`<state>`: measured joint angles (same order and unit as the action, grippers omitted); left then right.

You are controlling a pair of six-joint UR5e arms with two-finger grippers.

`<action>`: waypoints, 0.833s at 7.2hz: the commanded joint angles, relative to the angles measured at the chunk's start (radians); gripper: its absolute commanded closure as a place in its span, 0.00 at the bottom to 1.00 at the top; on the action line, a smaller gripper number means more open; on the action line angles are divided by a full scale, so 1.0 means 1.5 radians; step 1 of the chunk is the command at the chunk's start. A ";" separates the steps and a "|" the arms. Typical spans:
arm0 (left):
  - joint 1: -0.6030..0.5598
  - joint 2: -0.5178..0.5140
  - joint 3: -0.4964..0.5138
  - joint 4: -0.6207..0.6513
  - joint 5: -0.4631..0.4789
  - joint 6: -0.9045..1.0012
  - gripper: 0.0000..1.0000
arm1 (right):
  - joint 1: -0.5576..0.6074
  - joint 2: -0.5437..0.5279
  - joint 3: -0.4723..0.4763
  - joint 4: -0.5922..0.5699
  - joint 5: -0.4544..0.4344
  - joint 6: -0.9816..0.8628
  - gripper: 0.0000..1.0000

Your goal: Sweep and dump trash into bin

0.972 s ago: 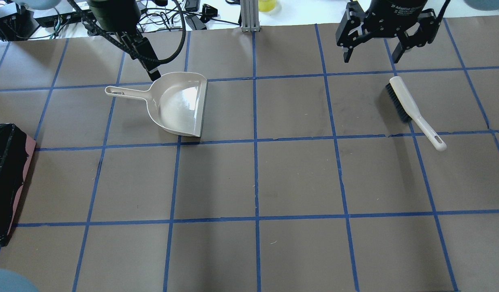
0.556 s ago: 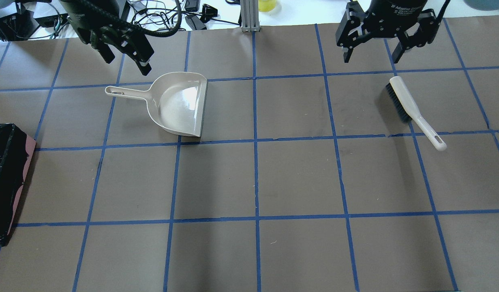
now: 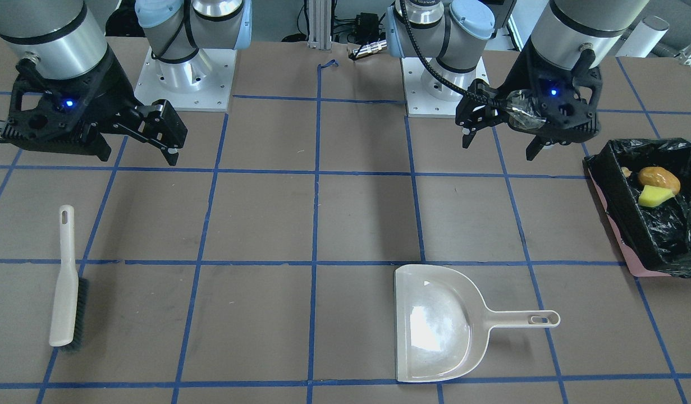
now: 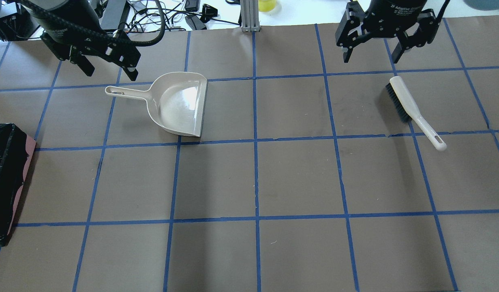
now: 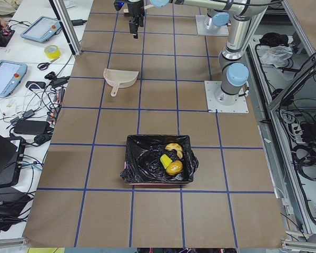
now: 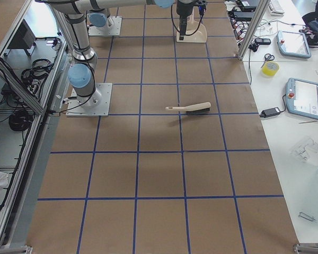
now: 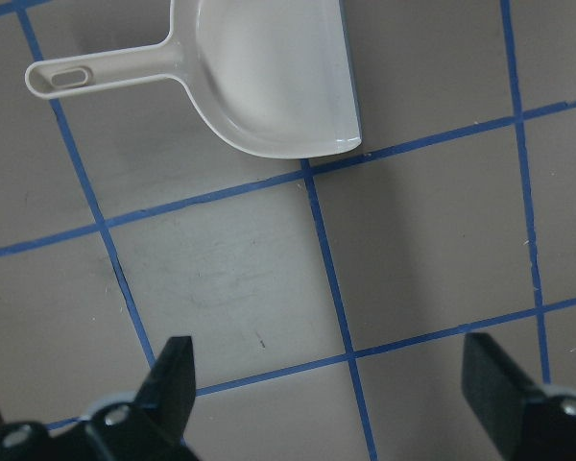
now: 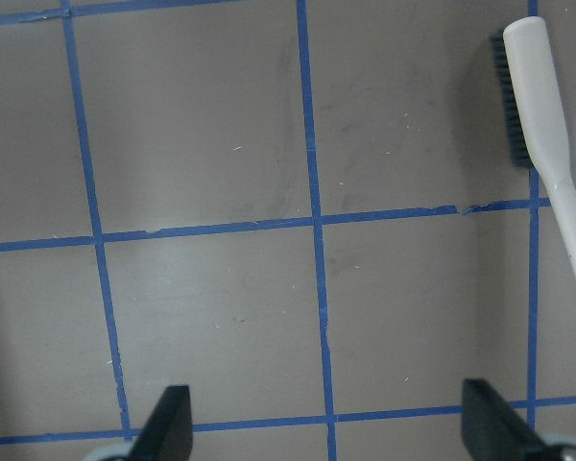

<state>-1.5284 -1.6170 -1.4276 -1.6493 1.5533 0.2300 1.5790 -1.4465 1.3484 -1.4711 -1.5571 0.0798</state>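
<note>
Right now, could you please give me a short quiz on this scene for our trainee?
1. True or false: the dustpan holds a piece of trash.
2. Where is the yellow sponge? A) in the bin B) in the dustpan C) on the floor
3. What do the left hand and the right hand hold?
Key: 1 false, it is empty. 2 A. 3 nothing; both are open.
</note>
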 commanded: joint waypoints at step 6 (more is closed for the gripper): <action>0.004 0.043 -0.075 0.080 0.001 0.003 0.00 | 0.000 0.000 0.000 0.000 0.000 0.000 0.01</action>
<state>-1.5224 -1.5515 -1.5393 -1.5308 1.5543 0.2265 1.5789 -1.4465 1.3484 -1.4711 -1.5570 0.0798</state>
